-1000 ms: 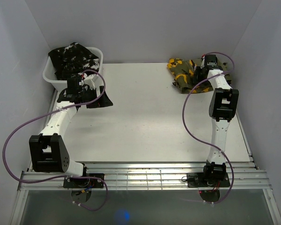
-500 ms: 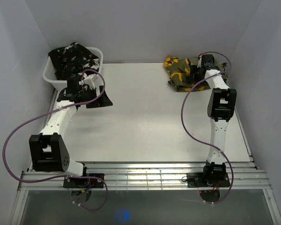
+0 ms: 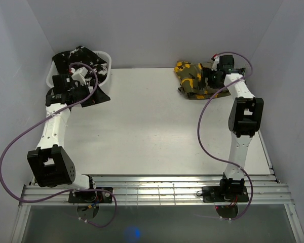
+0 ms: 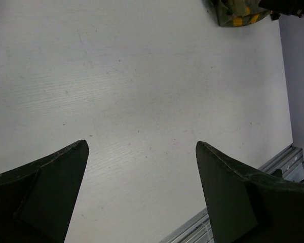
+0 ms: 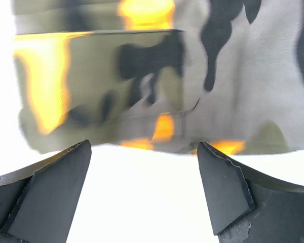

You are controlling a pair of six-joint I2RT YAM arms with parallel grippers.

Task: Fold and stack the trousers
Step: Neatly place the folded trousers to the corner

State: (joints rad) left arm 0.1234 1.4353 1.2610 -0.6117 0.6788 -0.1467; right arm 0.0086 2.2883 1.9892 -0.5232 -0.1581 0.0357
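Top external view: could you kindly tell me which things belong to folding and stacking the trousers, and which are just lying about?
For the job:
- olive-grey camouflage trousers, folded at the far right of the table
- black flecked trousers, spilling out of the tub

Just there:
- white tub, far left
- table
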